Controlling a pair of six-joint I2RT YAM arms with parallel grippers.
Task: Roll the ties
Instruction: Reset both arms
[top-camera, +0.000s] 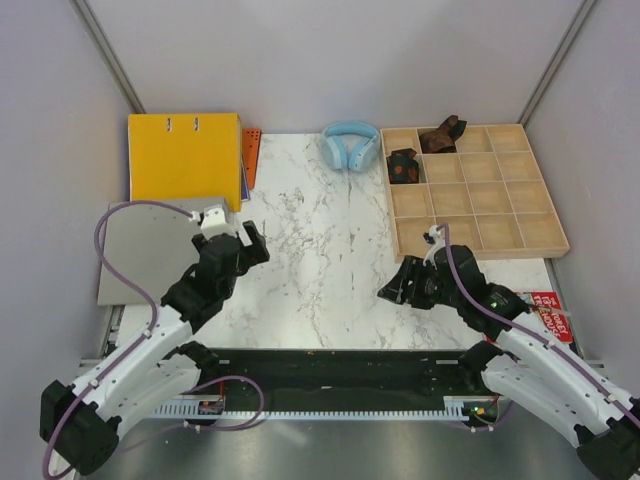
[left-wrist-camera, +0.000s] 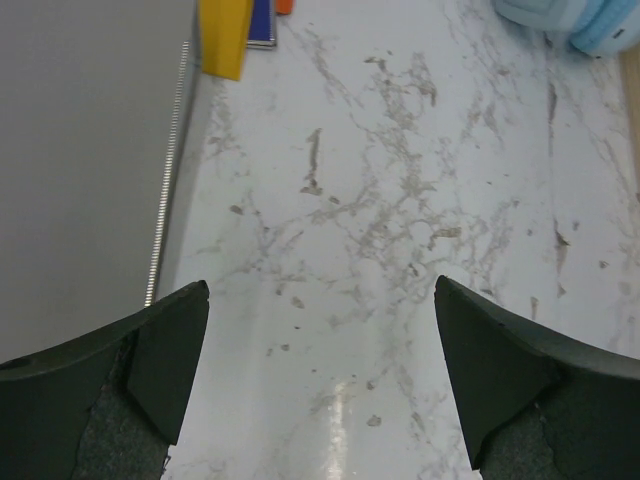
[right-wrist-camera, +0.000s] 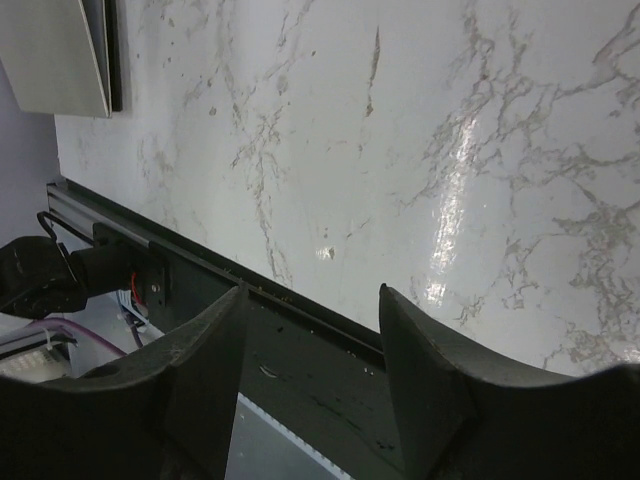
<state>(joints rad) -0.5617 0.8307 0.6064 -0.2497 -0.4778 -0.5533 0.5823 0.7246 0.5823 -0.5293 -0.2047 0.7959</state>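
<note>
Two rolled ties lie in the wooden compartment tray (top-camera: 520, 235) at the back right. The black tie with orange-red blotches (top-camera: 402, 166) is in a left-column cell. The dark brown tie (top-camera: 441, 135) is in the back-row cell beside it. My left gripper (top-camera: 254, 243) is open and empty over the marble at the left (left-wrist-camera: 320, 300). My right gripper (top-camera: 392, 290) is open and empty near the table's front edge (right-wrist-camera: 310, 300), pointing left. Neither tie shows in the wrist views.
Light-blue headphones (top-camera: 350, 146) lie at the back centre, also in the left wrist view (left-wrist-camera: 580, 25). A yellow binder (top-camera: 185, 158) and a grey board (top-camera: 145, 250) lie at the left. A black rail (top-camera: 330, 365) runs along the front edge.
</note>
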